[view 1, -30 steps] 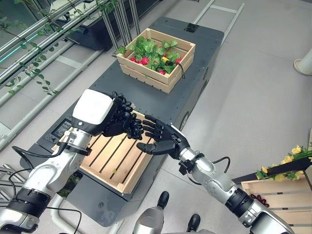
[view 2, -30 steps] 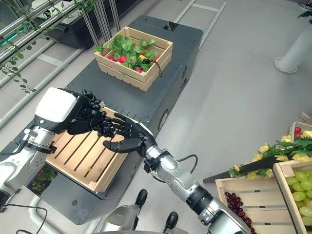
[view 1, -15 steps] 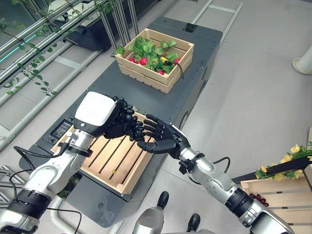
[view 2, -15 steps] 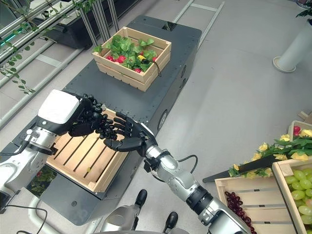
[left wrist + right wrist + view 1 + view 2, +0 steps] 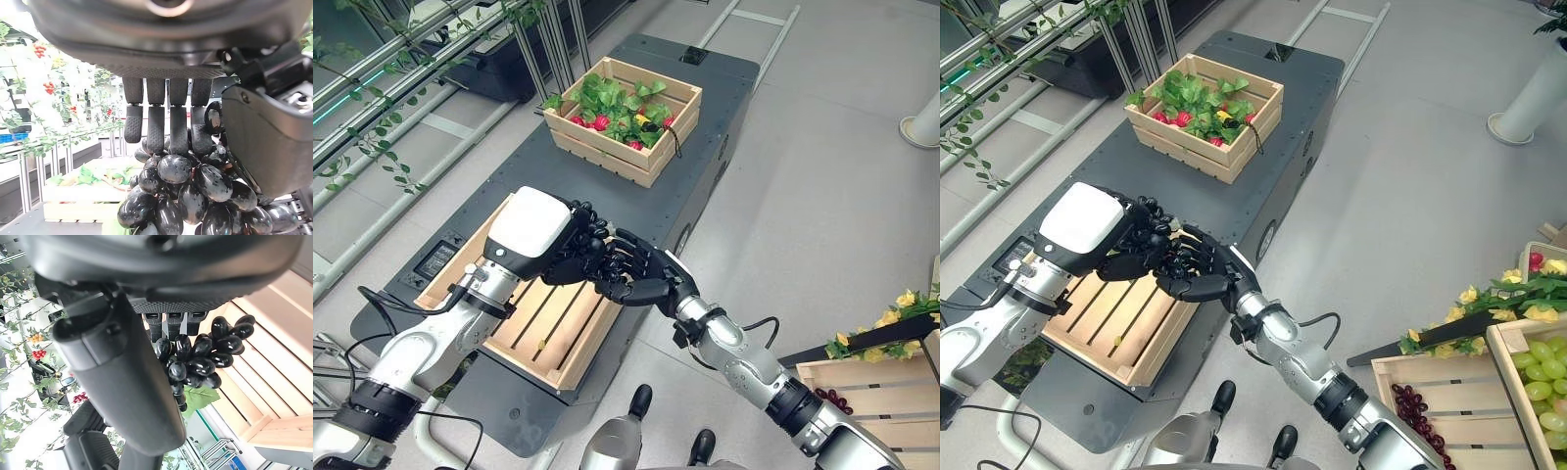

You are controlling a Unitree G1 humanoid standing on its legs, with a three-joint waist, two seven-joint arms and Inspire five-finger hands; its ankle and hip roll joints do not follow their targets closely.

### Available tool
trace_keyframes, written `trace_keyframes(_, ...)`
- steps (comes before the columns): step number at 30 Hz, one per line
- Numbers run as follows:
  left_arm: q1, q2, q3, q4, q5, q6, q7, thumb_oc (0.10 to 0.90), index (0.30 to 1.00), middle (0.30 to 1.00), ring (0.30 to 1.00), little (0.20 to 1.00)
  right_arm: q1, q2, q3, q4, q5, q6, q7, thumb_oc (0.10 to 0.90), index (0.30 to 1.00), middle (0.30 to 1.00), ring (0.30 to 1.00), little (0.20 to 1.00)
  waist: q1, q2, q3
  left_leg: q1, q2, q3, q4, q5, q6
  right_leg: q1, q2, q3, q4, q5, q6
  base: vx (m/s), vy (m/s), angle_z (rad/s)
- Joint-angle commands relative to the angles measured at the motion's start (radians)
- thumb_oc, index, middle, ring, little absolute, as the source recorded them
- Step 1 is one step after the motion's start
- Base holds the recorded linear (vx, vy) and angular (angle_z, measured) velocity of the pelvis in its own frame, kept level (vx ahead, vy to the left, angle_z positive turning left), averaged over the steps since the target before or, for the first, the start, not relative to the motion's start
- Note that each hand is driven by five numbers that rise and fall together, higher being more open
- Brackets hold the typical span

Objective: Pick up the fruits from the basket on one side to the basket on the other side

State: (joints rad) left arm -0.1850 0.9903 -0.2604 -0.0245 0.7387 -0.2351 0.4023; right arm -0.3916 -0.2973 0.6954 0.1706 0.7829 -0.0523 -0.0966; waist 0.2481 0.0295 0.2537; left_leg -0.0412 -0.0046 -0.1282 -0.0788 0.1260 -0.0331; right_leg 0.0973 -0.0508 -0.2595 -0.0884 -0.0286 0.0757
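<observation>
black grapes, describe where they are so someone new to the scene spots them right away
On the dark platform, find the near wooden crate, with bare slats. Above its far right corner the left hand and right hand meet, and the black grapes sit between them: a glossy dark bunch, unlike the red fruit in the far crate.

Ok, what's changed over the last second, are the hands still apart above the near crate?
No, they have closed up. The left hand has moved toward the right hand, and the two now interlock above the near crate, both around a bunch of dark grapes. A second ago the right hand was spread open beside the left. Both crates, including the far crate of greens, stay put.
</observation>
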Motion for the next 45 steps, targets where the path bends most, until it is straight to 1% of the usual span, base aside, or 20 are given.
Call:
trace_keyframes(1, -0.028, -0.031, 0.030, -0.054, -0.122, -0.023, 0.073, 0.400, 0.300, 0.300, 0.300, 0.300, -0.048, 0.102, 0.008, 0.011, -0.048, -0.128, -0.004, 0.800, 0.900, 0.900, 0.900, 0.900, -0.003, -0.009, -0.176, 0.008, -0.053, -0.028, -0.008, -0.074, 0.031, -0.046, -0.052, -0.014, 0.017, 0.038, 0.012, 0.00, 0.000, 0.00)
trace_keyframes(4, -0.027, -0.042, 0.035, -0.068, -0.142, -0.032, 0.069, 0.400, 0.300, 0.300, 0.300, 0.300, -0.047, 0.102, 0.005, 0.016, -0.053, -0.127, -0.002, 0.800, 0.900, 0.900, 0.900, 0.900, -0.001, -0.011, -0.177, 0.007, -0.054, -0.032, -0.008, -0.073, 0.030, -0.046, -0.052, -0.015, 0.017, 0.038, 0.011, 0.00, 0.000, 0.00)
trace_keyframes(9, -0.035, -0.062, 0.025, -0.079, -0.132, -0.043, 0.050, 0.400, 0.300, 0.300, 0.300, 0.300, -0.057, 0.115, 0.001, 0.022, -0.062, -0.127, -0.014, 0.800, 0.900, 0.900, 0.900, 0.900, 0.002, -0.011, -0.173, 0.006, -0.054, -0.039, -0.008, -0.073, 0.030, -0.048, -0.052, -0.018, 0.019, 0.037, 0.008, 0.00, 0.000, 0.00)
trace_keyframes(14, -0.043, -0.062, 0.011, -0.079, -0.148, -0.034, 0.041, 0.400, 0.300, 0.300, 0.300, 0.300, -0.065, 0.119, 0.003, 0.028, -0.065, -0.127, -0.009, 0.800, 0.900, 0.900, 0.900, 0.900, 0.001, -0.010, -0.173, 0.006, -0.054, -0.040, -0.008, -0.074, 0.031, -0.049, -0.051, -0.015, 0.021, 0.035, 0.007, 0.00, 0.000, 0.00)
trace_keyframes(15, -0.042, -0.063, 0.011, -0.078, -0.146, -0.037, 0.036, 0.400, 0.300, 0.300, 0.300, 0.300, -0.066, 0.118, 0.005, 0.028, -0.065, -0.126, -0.010, 0.695, 0.742, 0.742, 0.742, 0.742, 0.000, -0.010, -0.173, 0.006, -0.054, -0.038, -0.008, -0.074, 0.031, -0.050, -0.051, -0.014, 0.021, 0.035, 0.007, 0.00, 0.000, 0.00)
trace_keyframes(16, -0.041, -0.064, 0.009, -0.078, -0.148, -0.037, 0.036, 0.400, 0.300, 0.300, 0.300, 0.300, -0.065, 0.117, 0.005, 0.027, -0.065, -0.127, -0.009, 0.632, 0.648, 0.648, 0.648, 0.648, 0.000, -0.011, -0.173, 0.006, -0.054, -0.038, -0.008, -0.074, 0.031, -0.049, -0.051, -0.014, 0.020, 0.035, 0.007, 0.00, 0.000, 0.00)
trace_keyframes(17, -0.040, -0.066, 0.008, -0.080, -0.148, -0.039, 0.031, 0.400, 0.300, 0.300, 0.300, 0.300, -0.063, 0.116, 0.005, 0.028, -0.065, -0.129, -0.005, 0.536, 0.505, 0.505, 0.505, 0.505, 0.000, -0.011, -0.172, 0.006, -0.054, -0.037, -0.008, -0.074, 0.032, -0.049, -0.050, -0.014, 0.020, 0.036, 0.008, 0.00, 0.000, 0.00)
trace_keyframes(18, -0.040, -0.064, 0.006, -0.081, -0.149, -0.039, 0.029, 0.400, 0.300, 0.300, 0.300, 0.300, -0.063, 0.114, 0.005, 0.026, -0.065, -0.131, -0.004, 0.499, 0.448, 0.448, 0.448, 0.448, -0.001, -0.011, -0.171, 0.007, -0.054, -0.037, -0.008, -0.074, 0.031, -0.049, -0.050, -0.013, 0.021, 0.036, 0.007, 0.00, 0.000, 0.00)
trace_keyframes(19, -0.039, -0.068, 0.004, -0.081, -0.153, -0.041, 0.026, 0.400, 0.300, 0.300, 0.300, 0.300, -0.061, 0.113, 0.003, 0.022, -0.066, -0.130, -0.003, 0.400, 0.300, 0.300, 0.300, 0.300, -0.001, -0.011, -0.170, 0.007, -0.054, -0.038, -0.008, -0.074, 0.032, -0.049, -0.050, -0.012, 0.021, 0.036, 0.007, 0.00, 0.000, 0.00)
trace_keyframes(25, -0.043, -0.072, -0.012, -0.078, -0.160, -0.036, 0.001, 0.400, 0.300, 0.300, 0.300, 0.300, -0.062, 0.111, -0.004, 0.022, -0.068, -0.128, 0.001, 0.400, 0.300, 0.300, 0.300, 0.300, -0.004, -0.012, -0.169, 0.007, -0.054, -0.036, -0.008, -0.074, 0.032, -0.047, -0.049, -0.011, 0.020, 0.035, 0.007, 0.00, 0.000, 0.00)
trace_keyframes(39, -0.038, -0.061, -0.038, -0.058, -0.116, -0.004, 0.001, 0.400, 0.300, 0.300, 0.300, 0.300, -0.051, 0.103, -0.008, 0.024, -0.073, -0.131, 0.000, 0.400, 0.300, 0.300, 0.300, 0.300, -0.009, -0.011, -0.165, 0.009, -0.052, -0.032, -0.008, -0.076, 0.033, -0.049, -0.050, -0.009, 0.022, 0.034, 0.008, 0.00, 0.000, 0.00)
trace_keyframes(45, -0.037, -0.057, -0.033, -0.048, -0.126, 0.009, 0.002, 0.400, 0.300, 0.300, 0.300, 0.300, -0.048, 0.097, -0.014, 0.014, -0.074, -0.130, -0.006, 0.400, 0.300, 0.300, 0.300, 0.300, -0.011, -0.010, -0.162, 0.009, -0.052, -0.029, -0.008, -0.076, 0.033, -0.050, -0.050, -0.009, 0.024, 0.033, 0.008, 0.00, 0.000, 0.00)
